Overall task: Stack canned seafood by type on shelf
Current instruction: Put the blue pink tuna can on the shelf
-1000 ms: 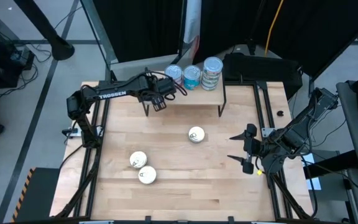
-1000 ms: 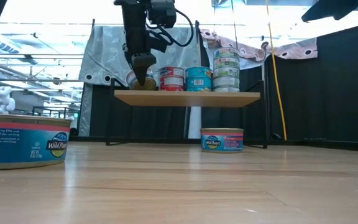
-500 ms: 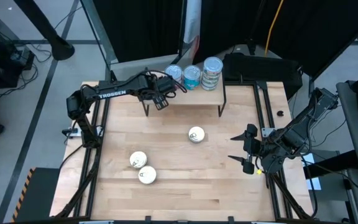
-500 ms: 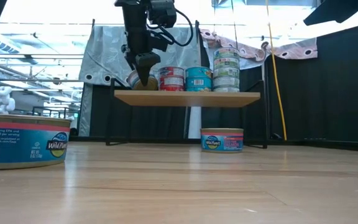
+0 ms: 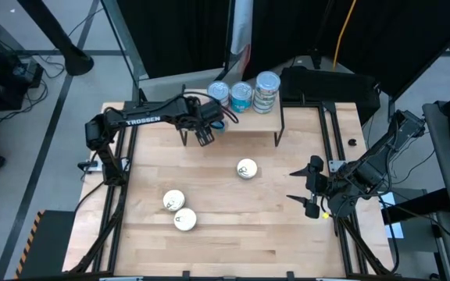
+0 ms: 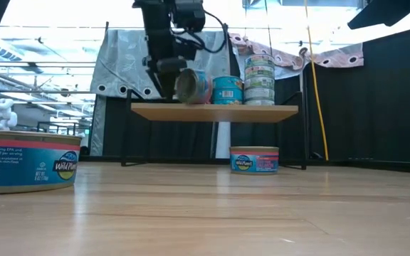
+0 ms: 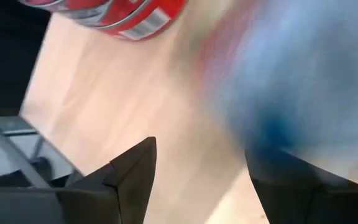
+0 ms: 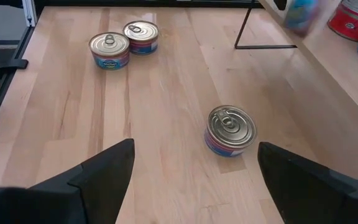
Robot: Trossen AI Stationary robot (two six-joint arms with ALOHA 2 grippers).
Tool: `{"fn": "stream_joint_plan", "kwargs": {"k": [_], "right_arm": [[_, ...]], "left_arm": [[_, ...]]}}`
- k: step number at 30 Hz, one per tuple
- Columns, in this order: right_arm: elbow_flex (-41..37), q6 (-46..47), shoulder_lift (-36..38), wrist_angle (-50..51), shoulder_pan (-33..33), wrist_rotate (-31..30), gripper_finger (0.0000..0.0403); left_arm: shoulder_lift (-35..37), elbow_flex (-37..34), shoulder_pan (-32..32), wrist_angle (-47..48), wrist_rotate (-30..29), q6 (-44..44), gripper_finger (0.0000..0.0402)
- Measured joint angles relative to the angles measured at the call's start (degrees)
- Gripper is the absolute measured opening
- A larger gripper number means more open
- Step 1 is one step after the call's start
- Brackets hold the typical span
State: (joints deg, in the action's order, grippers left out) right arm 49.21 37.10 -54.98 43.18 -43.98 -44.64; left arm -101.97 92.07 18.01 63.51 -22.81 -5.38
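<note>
Wooden tabletop (image 5: 225,234) — three loose tins, with stacked tins at the back on the shelf (image 5: 244,119). Left tool (image 6: 168,84) is open beside a tilted tin (image 6: 188,86) over the shelf's left end; right tool (image 5: 306,186) waits wide, empty, at the right edge.

Wooden table (image 5: 225,234) carrying a low shelf (image 5: 248,125) at the back and three loose tins: one (image 5: 246,168) mid-table, two touching (image 5: 173,200) (image 5: 184,220) front-left. Stacked tins (image 5: 266,92) along the shelf's rear.
</note>
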Motion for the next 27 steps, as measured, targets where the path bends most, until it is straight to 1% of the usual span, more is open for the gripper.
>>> {"fn": "stream_joint_plan", "kwargs": {"k": [5, 6, 10, 12, 18, 20, 23, 27], "right_arm": [[0.0, 0.4, 0.0, 0.1, 0.0, 0.0, 0.0331], [0.0, 0.4, 0.0, 0.0, 0.0, 0.0, 0.0331], [0.0, 0.8, -0.2, 0.1, 0.0, 0.1, 0.0331], [0.0, 0.8, -0.2, 0.2, 0.0, 0.1, 0.0331], [0.0, 0.9, -0.2, 0.3, 0.0, 0.2, 0.0331], [0.0, 1.0, -0.2, 0.4, 0.0, 0.2, 0.0331], [0.0, 1.3, -0.2, 0.4, 0.0, 0.3, 0.0331], [0.0, 1.4, -0.2, 0.5, 0.0, 1.6, 0.0331]], "left_arm": [[-0.5, 0.0, -0.1, 0.9, -6.2, 0.3, 0.0246], [-0.5, 0.0, -0.2, 0.8, -8.0, 0.1, 0.0246], [-0.6, 0.0, -0.7, 3.7, -17.9, -0.3, 0.0246], [-0.5, 0.1, -1.1, 5.2, -20.3, -0.3, 0.0246], [-0.5, 0.1, -1.5, 6.5, -21.0, -1.7, 0.0246], [-0.5, 0.1, -2.0, 6.9, -20.1, -1.8, 0.0246], [-0.4, 0.1, -3.8, 8.9, -15.2, -2.4, 0.0246], [-0.4, 0.1, -9.5, 12.5, -7.1, -4.8, 0.0246]]}}
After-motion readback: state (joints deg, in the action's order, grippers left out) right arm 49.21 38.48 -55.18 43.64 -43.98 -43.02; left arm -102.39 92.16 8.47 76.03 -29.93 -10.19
